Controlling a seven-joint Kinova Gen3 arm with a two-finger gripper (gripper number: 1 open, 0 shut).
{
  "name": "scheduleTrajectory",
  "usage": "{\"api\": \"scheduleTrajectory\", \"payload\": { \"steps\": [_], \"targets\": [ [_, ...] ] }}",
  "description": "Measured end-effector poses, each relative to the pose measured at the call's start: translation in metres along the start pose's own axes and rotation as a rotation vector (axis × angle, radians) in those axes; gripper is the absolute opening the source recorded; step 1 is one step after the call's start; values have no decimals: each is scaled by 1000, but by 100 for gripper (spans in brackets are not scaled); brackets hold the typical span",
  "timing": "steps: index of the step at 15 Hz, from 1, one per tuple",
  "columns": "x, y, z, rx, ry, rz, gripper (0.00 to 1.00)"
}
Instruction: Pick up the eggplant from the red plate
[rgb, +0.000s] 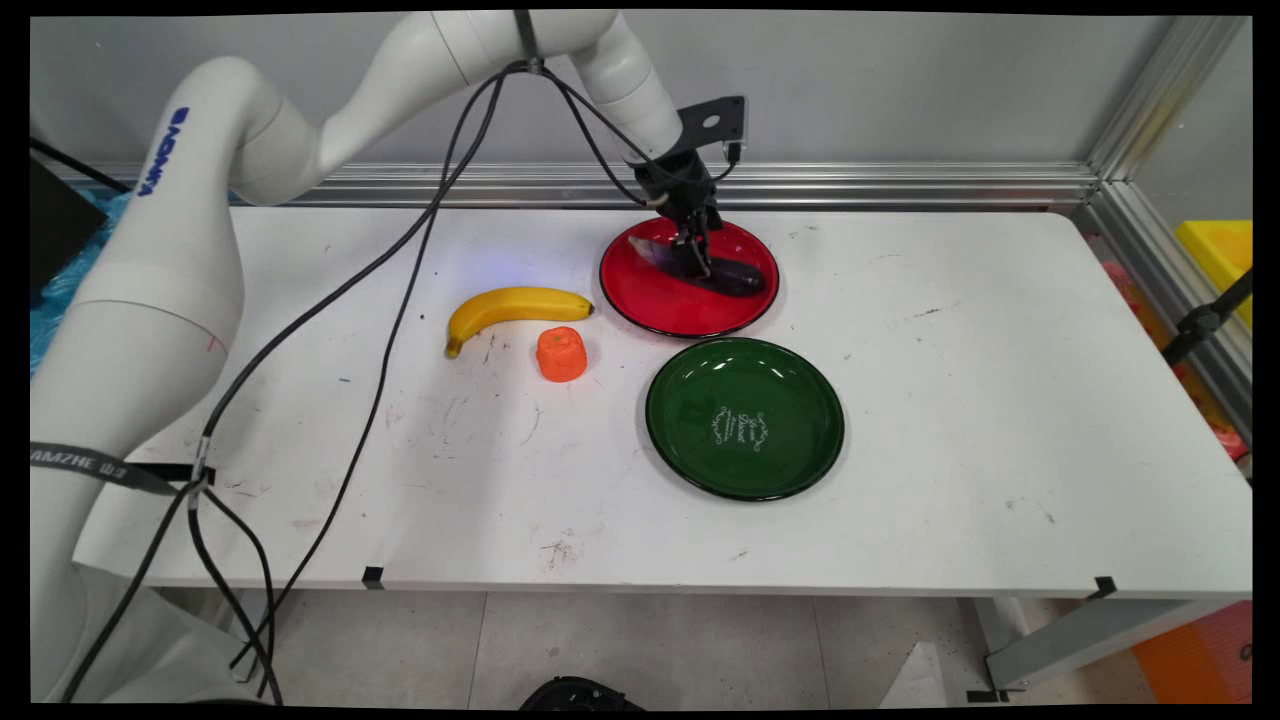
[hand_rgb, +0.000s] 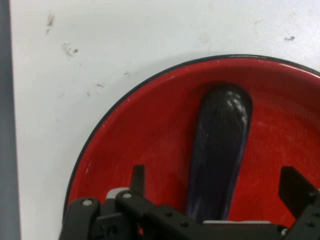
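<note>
Gripper (rgb: 700, 255) low over the aubergine (rgb: 735, 272) on the red plate (rgb: 660, 300).

From the main view, the red plate sits at the table's (rgb: 1000, 400) twelve o'clock, a green plate (rgb: 745, 418) at its five o'clock; a banana (rgb: 515, 308) and orange cup (rgb: 561, 354) lie at its nine and eight o'clock, well apart from the gripper. In the hand view, the fingers (hand_rgb: 296, 190) stand wide apart either side of the aubergine (hand_rgb: 220, 150), holding nothing; it lies flat in the red plate (hand_rgb: 145, 145), ungrasped.
</note>
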Motion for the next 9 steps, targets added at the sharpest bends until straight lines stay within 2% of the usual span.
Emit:
{"api": "scheduleTrajectory", "payload": {
  "steps": [8, 9],
  "targets": [
    [-5, -9, 24, -37, 3, 22, 100],
    [-6, -10, 26, -40, 3, 25, 0]
  ]
}}
